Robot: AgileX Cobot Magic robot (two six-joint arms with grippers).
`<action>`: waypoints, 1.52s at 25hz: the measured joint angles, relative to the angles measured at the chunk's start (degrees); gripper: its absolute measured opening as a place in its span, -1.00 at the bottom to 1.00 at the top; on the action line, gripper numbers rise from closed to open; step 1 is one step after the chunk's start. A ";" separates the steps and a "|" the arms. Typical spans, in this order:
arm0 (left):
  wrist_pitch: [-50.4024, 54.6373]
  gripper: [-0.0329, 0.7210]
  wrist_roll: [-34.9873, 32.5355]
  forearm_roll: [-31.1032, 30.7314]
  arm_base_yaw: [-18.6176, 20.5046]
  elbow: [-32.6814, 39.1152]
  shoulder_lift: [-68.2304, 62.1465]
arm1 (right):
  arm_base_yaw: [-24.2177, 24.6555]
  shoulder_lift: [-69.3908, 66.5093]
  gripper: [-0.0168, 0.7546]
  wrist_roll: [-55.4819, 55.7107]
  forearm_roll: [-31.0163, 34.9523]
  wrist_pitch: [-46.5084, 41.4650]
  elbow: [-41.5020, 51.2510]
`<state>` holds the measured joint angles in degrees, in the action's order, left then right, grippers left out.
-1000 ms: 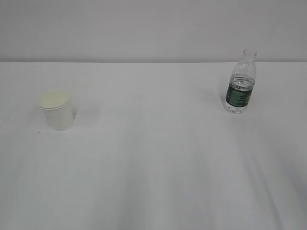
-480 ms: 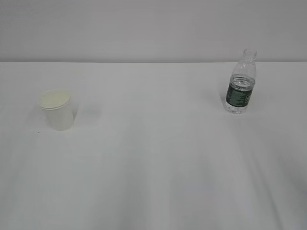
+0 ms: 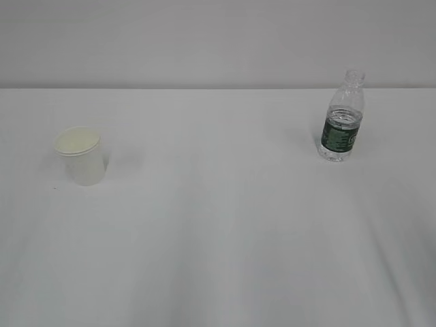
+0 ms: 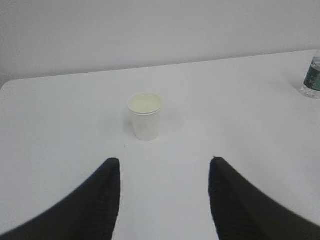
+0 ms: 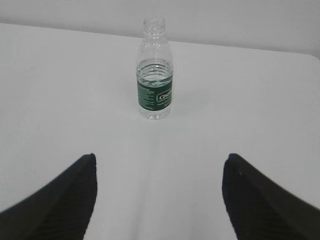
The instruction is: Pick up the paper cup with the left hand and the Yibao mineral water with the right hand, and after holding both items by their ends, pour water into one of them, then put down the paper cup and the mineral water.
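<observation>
On the white desk point(image 3: 218, 238) nothing has moved over the last second: the paper cup point(image 3: 80, 155) stands upright at left, the Yibao mineral water point(image 3: 341, 117) well apart at right. The left hand point(image 4: 164, 200) waits and the right hand point(image 5: 159, 195) is moving, both short of them, jaws spread, empty. Open room all round; the far edge seems close behind the bottle.

left hand point(image 4: 164, 200): two broad matte black fingers point(image 4: 95, 200), finely ribbed on inner faces, tapering to rounded tips | right hand point(image 5: 157, 200): same black, ribbed, rounded fingers point(image 5: 255, 200)
</observation>
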<state>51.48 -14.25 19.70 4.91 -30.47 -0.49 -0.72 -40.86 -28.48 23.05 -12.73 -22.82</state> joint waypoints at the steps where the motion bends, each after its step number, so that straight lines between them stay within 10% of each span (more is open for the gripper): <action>1: 0.00 0.16 0.00 0.00 0.00 0.00 0.00 | 0.00 0.00 0.57 3.87 -3.55 0.57 0.00; 8: 0.00 0.16 0.00 0.00 0.00 0.00 0.00 | -4.75 0.00 0.57 19.50 -20.67 4.91 0.00; 21: 0.00 0.16 0.00 0.00 0.00 0.00 0.00 | -6.70 -12.62 0.57 23.53 -21.92 13.16 0.00; 29: 0.00 0.16 0.00 0.00 0.00 0.00 0.00 | -6.70 -17.15 0.57 37.84 -37.14 27.80 3.28; 38: 0.00 0.16 0.00 0.00 0.00 0.00 0.00 | -6.70 -23.68 0.57 39.45 -40.21 37.42 6.05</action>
<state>51.48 -14.25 19.70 4.91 -30.47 -0.49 -7.42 -64.54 10.96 -17.17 24.69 -16.76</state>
